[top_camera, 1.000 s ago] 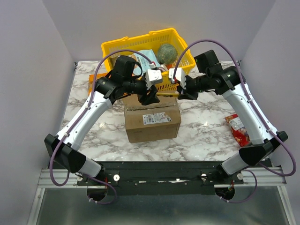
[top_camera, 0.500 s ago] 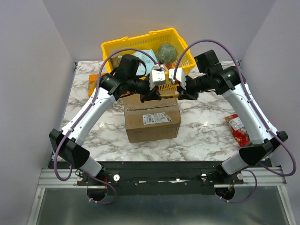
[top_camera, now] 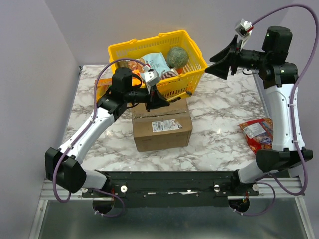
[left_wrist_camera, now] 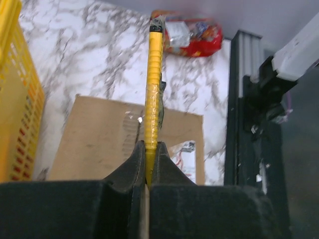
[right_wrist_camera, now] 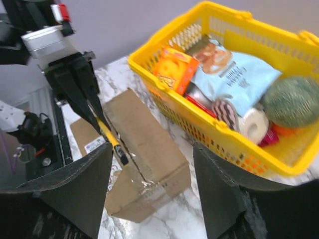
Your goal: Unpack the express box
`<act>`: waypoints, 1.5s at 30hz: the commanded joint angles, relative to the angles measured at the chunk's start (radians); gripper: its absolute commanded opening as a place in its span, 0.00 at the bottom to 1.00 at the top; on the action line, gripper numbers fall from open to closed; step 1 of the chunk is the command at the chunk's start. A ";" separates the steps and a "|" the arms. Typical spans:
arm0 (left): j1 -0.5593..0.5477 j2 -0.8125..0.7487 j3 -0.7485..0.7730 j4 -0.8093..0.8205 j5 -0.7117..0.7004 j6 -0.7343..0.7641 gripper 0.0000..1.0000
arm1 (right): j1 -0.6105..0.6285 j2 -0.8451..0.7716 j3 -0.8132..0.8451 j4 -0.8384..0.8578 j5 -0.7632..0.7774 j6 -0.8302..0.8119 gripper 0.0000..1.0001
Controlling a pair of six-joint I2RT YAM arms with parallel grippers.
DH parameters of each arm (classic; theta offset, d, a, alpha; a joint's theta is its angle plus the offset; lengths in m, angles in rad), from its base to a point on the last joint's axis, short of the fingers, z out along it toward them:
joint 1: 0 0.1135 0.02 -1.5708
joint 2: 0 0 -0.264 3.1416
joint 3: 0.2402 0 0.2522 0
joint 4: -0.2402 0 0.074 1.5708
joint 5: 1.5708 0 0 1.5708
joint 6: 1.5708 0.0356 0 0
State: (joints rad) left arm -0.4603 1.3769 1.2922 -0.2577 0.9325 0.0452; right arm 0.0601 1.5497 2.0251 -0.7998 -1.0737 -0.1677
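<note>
The left gripper (left_wrist_camera: 148, 149) has clamped onto a yellow cutter (left_wrist_camera: 153, 84), with the express box (top_camera: 162, 127) lying just under its tip. The right gripper (right_wrist_camera: 149, 159), earlier beside it over the box, has swung up and away, jaws spread and empty.

Basket (top_camera: 193, 80) behind express box (top_camera: 162, 128); cutter (left_wrist_camera: 153, 89) over box; snack bag (top_camera: 256, 135) right.
</note>
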 commanded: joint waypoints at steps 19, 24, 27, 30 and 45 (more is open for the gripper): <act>-0.051 0.093 0.027 0.672 0.157 -0.429 0.00 | 0.176 -0.131 -0.209 -0.122 -0.097 -0.349 0.63; -0.067 0.116 0.028 0.753 0.132 -0.458 0.00 | 0.187 -0.109 -0.194 -0.072 -0.114 -0.267 0.58; -0.067 0.125 0.029 0.807 0.124 -0.495 0.00 | 0.202 -0.105 -0.203 -0.067 -0.104 -0.256 0.57; -0.069 0.131 0.016 0.862 0.121 -0.527 0.00 | 0.211 -0.117 -0.246 -0.009 -0.101 -0.187 0.54; -0.089 0.185 0.009 0.969 0.117 -0.582 0.00 | 0.231 -0.134 -0.279 0.126 -0.058 -0.079 0.45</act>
State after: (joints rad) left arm -0.5377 1.5471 1.2942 0.6582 1.0634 -0.5224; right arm 0.2836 1.4361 1.7515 -0.7456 -1.1549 -0.2878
